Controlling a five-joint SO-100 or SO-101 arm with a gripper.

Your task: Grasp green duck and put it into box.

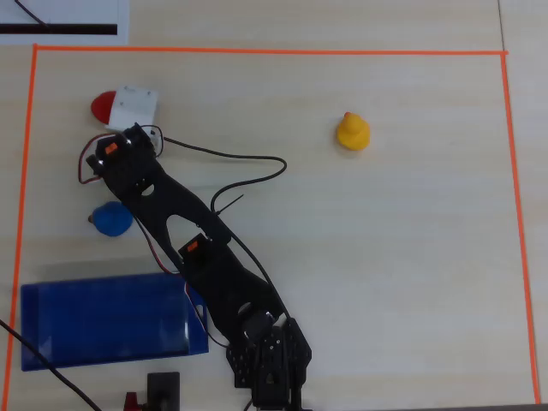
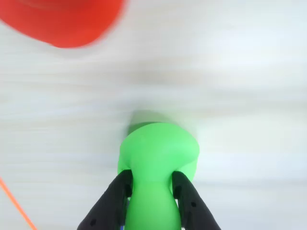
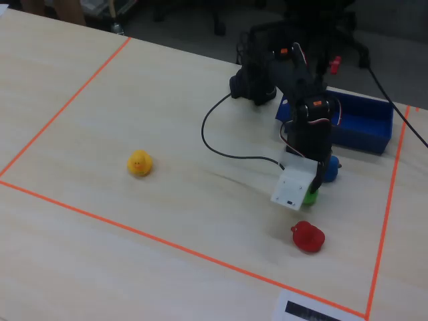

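Pincer (image 2: 151, 189) clamped on green duck (image 2: 158, 153), black fingers (image 2: 112, 201) either side. Red duck (image 2: 62, 21) top left, blurry, on pale surface (image 2: 240, 86).

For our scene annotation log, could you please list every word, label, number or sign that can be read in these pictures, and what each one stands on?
None can be read.
White sheet of paper at the table edge: it bears a black bar, too blurred to tell whether it holds text.
White camera housing on the arm: no marking legible.
Small green rubber duck, shallow dark blue box: no print visible.

There were four ducks, one each of green (image 2: 156, 165), red (image 3: 307, 237), blue (image 1: 112, 219) and yellow (image 1: 353, 132), plus one box (image 1: 103, 318).
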